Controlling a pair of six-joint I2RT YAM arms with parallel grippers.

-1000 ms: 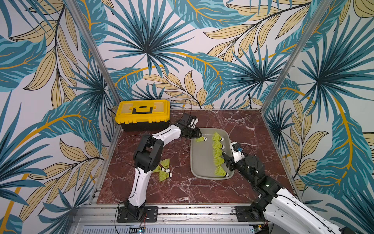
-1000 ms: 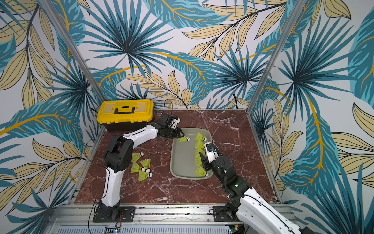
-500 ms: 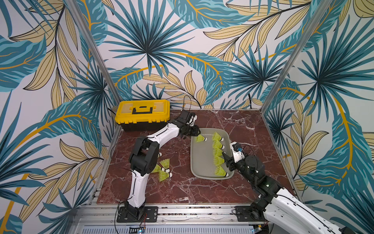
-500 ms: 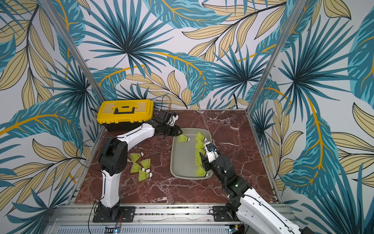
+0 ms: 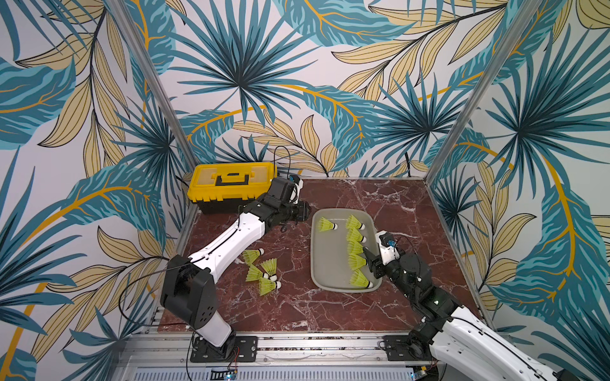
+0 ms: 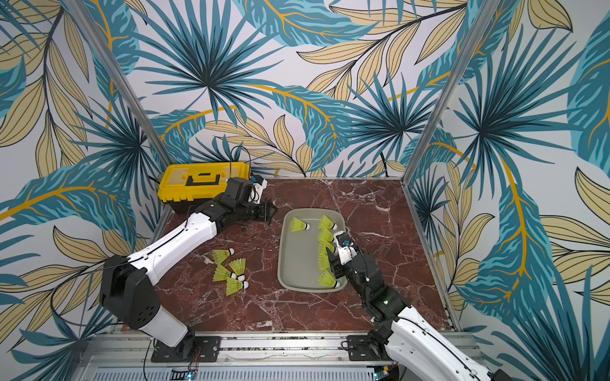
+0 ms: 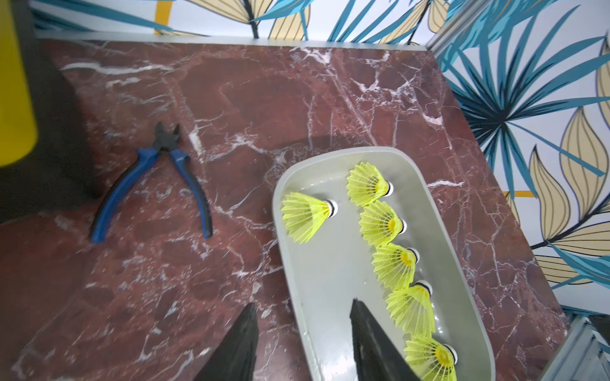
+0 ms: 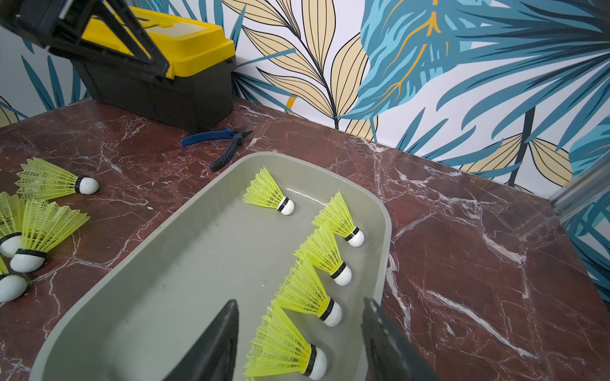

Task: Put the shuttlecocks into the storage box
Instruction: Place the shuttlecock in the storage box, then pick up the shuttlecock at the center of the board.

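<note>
Table (image 5: 330, 306): red marble, walled by leaf-print panels.

Toolbox (image 5: 231, 184): yellow lid, black body, lid down, far left corner of the table.

Storage box (image 5: 326, 260): shallow grey tray, flat on the table right of centre, long side running near to far.

Left end effector (image 7: 303, 302): at the far left corner of the storage box. Fingers (image 7: 244, 343) apart, nothing between them. One is over the table, the other over the tray floor.

Right end effector (image 8: 300, 301): low over the near right part of the storage box. Fingers apart, nothing between them.

Pliers (image 7: 158, 184): blue handles, lying open on the table between toolbox and storage box.

Shuttlecocks (image 5: 355, 247): ten counted, neon yellow-green. Six are inside the storage box. Five of them form a row along its right wall, white tips to the right, and a lone shuttlecock (image 5: 325, 224) lies at the far left. A cluster of four (image 5: 265, 286) lies on the table left of the storage box, apart from it.
</note>
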